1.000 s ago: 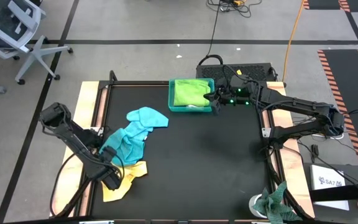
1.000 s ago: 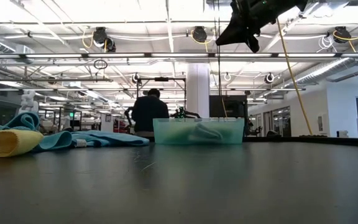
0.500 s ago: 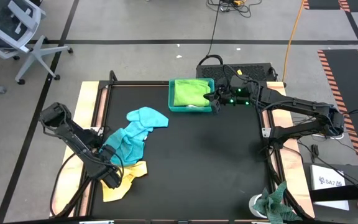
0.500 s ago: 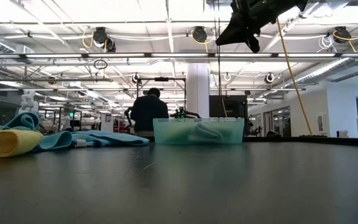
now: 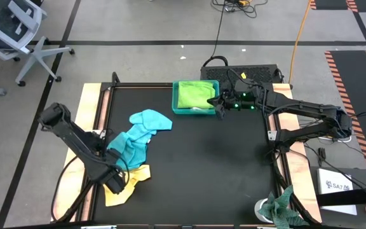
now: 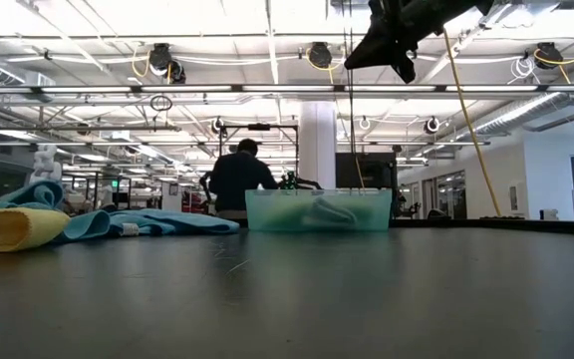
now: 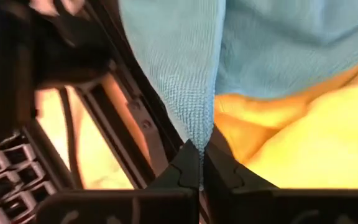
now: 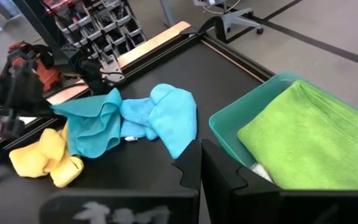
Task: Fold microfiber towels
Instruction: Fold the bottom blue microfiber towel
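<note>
the left end effector (image 5: 116, 184) is sitting low at the near left part of the black-topped bench (image 5: 202, 165), at the edge of the pile of cloths. its two dark fingers (image 7: 188, 168) are pressed together and are pinching a hanging fold of the soft turquoise microfiber towel (image 7: 185, 81); the left wrist view is showing the woven cloth running straight down into the closed tips. just beside that towel, the crumpled yellow microfiber towel (image 5: 127, 187) is lying on the bench, partly under the turquoise one. a lighter blue microfiber towel (image 5: 151, 119) is lying touching the turquoise one on its far side, stretching towards the middle of the bench.

the right end effector (image 5: 220, 108) is hanging above the bench just beside the right wall of the rigid teal plastic tray (image 5: 196, 111), its fingers (image 8: 194, 165) closed together and gripping nothing. inside the tray a lime green microfiber towel (image 5: 194, 93) is lying folded flat.

a mottled dark green-and-white rag (image 5: 283, 207) is lying at the near right corner, off the black surface. in the low view a person in dark clothing (image 6: 239, 179) is standing in the room behind the tray.
</note>
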Available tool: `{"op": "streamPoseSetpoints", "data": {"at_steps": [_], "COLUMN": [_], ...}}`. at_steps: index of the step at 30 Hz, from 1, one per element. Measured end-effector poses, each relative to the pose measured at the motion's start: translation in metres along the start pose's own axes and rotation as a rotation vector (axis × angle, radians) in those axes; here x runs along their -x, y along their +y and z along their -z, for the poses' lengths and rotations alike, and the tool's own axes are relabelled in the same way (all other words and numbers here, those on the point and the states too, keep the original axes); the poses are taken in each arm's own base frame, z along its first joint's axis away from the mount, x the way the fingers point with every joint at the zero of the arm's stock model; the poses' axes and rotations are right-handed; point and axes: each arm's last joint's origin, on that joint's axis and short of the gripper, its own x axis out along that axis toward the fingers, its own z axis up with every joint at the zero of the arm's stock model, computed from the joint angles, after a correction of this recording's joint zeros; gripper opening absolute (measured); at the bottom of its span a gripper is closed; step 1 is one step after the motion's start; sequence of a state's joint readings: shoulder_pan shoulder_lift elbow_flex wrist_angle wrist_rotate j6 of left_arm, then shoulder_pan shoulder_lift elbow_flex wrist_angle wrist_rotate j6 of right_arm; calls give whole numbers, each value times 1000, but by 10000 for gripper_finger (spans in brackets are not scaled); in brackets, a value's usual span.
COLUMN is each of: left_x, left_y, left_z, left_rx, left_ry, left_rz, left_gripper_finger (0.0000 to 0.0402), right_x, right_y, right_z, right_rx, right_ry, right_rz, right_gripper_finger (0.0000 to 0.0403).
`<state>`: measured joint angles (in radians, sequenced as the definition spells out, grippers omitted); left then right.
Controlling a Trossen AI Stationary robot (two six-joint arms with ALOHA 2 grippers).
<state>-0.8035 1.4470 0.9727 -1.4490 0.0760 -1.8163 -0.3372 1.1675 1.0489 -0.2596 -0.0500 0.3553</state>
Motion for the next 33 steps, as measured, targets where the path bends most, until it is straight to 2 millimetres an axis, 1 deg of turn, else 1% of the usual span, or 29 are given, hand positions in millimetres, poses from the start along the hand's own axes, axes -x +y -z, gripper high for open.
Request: {"op": "streamPoseSetpoints", "data": {"at_steps": [3, 4, 7, 9, 11, 13, 17, 19, 22, 25, 28, 33], "left_x": [25, 31, 45, 50, 53, 55, 60, 67, 83, 101, 118, 137], "left_y": [10, 11, 14, 16, 15, 15, 14, 14, 13, 12, 13, 18], "left_z": [-6, -8, -11, -13, -13, -13, -15, -18, -24, -34, -42, -55], "left_rx": [40, 51, 60, 78, 85, 97, 144, 175, 198, 208, 195, 184], "left_ry": [-45, -50, -80, -79, -75, -72, -44, -36, -60, -153, -273, -416], "left_rz": [2, 22, 122, 131, 148, 157, 175, 198, 276, 388, 478, 541], "left_gripper_finger": [3, 3, 3, 3, 2, 3, 2, 2, 1, 1, 1, 1], "right_x": [0, 0, -1, -5, -11, -22, -42, -51, -61, -68, -72, -71], "right_y": [1, 1, 4, 7, 9, 13, 18, 19, 20, 20, 20, 22], "right_z": [1, 1, 3, 9, 22, 37, 70, 85, 99, 106, 107, 104], "right_rx": [7, 12, 33, 51, 71, 77, 32, 32, 36, 37, 38, 50], "right_ry": [3, 5, 24, 35, 61, 49, 15, 19, 54, 85, 95, 58], "right_rz": [-6, -8, -41, -95, -163, -228, -312, -336, -340, -334, -358, -374], "right_gripper_finger": [0, 0, 0, 0, 0, 0, 0, 0, 0, 0, 0, 0]}}
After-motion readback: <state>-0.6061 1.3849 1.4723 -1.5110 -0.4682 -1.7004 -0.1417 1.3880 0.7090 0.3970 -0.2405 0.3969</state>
